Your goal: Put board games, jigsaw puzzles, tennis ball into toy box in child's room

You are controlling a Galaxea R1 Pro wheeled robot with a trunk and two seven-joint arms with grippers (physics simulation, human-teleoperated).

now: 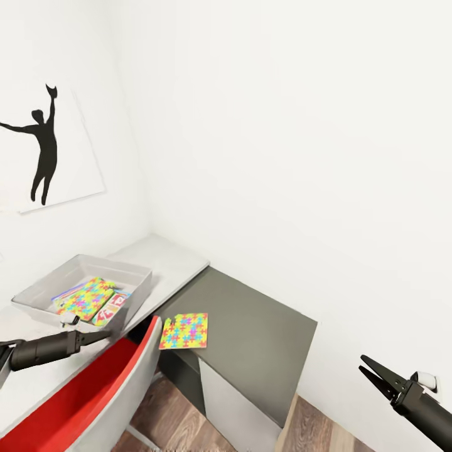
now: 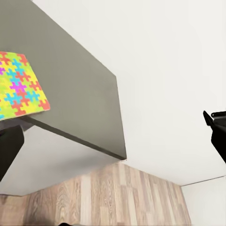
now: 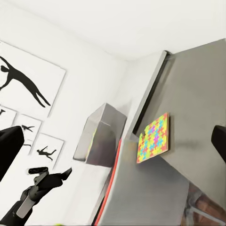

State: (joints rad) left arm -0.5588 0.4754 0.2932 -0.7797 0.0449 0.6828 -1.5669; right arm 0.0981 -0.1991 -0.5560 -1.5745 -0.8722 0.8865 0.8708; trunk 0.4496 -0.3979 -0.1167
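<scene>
Red and grey, the chair [image 1: 88, 402] fills the near left corner, its back edge reaching up toward the desk. Just above it the left gripper [image 1: 94, 338] hangs low over the near edge of the table [image 1: 169, 263], its fingers wide open, seen edge-on, holding nothing. At the near right the right gripper [image 1: 375, 371] hovers over bare floor with its two fingers spread, holding nothing; it looks parked out of the way.

Beyond the chair, one jigsaw puzzle [image 1: 184, 331] lies flat on the lower dark-grey section [image 1: 263, 326], at its near left corner, close to where it joins the lighter desk top. It is well apart from both grippers, so it looks like the next pick, and its thin flat shape may be hard to get under.

Farther left, the toy box [image 1: 135, 295] sits on the light grey top with another puzzle [image 1: 85, 298] and a printed game box [image 1: 112, 309] already inside.

Behind, white walls meet in a corner, a picture of a leaping figure hangs left, and wood-plank floor [image 1: 182, 414] shows below.
</scene>
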